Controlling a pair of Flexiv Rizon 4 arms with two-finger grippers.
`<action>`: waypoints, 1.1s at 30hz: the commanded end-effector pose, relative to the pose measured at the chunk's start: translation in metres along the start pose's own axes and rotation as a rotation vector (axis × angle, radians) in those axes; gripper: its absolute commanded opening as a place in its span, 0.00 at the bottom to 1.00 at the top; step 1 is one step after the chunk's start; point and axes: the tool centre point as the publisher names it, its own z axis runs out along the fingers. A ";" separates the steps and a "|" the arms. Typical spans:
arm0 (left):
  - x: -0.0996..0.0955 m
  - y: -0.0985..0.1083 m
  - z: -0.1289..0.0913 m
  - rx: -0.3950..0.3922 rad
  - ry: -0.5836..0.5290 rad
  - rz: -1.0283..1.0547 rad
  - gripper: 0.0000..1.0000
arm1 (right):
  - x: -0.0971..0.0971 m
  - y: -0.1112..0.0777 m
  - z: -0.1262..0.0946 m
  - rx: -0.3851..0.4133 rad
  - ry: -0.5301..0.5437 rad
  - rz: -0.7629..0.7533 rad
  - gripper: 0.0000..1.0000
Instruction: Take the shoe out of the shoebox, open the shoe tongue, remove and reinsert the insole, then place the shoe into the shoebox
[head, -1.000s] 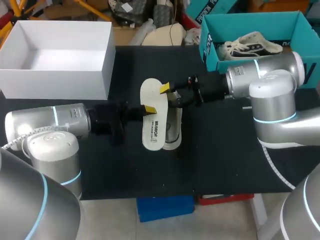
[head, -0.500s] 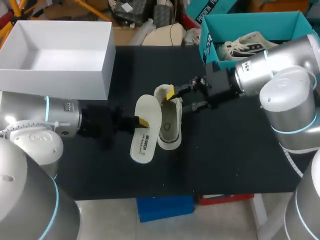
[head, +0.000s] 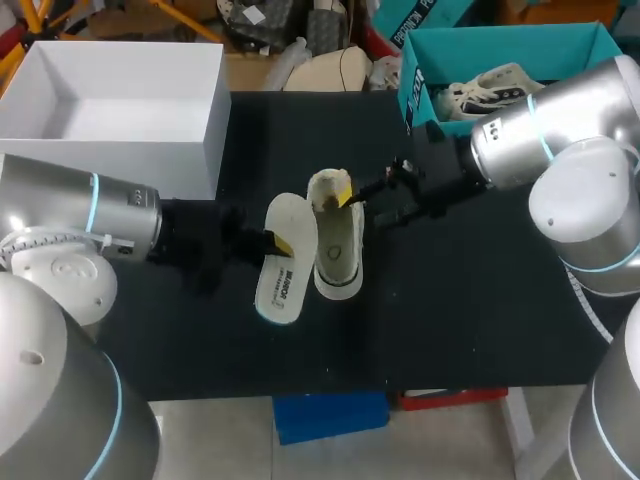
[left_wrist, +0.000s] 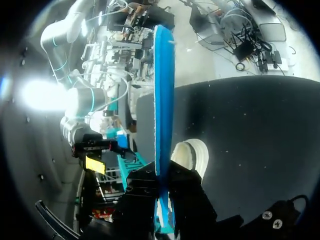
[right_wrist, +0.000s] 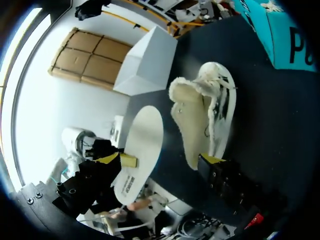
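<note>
Insole (head: 285, 262) drawn left, clear of shoe (head: 338, 255), since a second ago | my left hand (head: 280, 243) clamps it; right hand (head: 347, 198) at shoe's mouth, grip I cannot tell | shoe on bench (head: 450, 300) | to do: reinsert, box it

Two silver arms, black at the working end.
The left arm (head: 90, 215) and right arm (head: 560, 140) are smooth silver tubes with rounded pale-grey joint caps and thin glowing light-blue rings (head: 93, 205). Each narrows into boxy black wrist parts; the left gripper (head: 283, 243) is black with a yellow tip. Small screws (left_wrist: 265, 216) dot its mount.
</note>
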 end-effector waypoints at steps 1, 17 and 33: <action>0.005 -0.004 -0.009 0.074 0.050 -0.076 0.00 | 0.002 -0.002 -0.017 0.010 -0.088 -0.026 1.00; 0.007 -0.032 0.010 0.201 0.206 -0.084 0.00 | -0.010 -0.064 -0.070 -0.075 -0.193 -0.070 1.00; 0.002 -0.050 0.019 0.339 0.298 -0.160 0.00 | -0.008 -0.088 -0.092 -0.092 -0.247 -0.064 1.00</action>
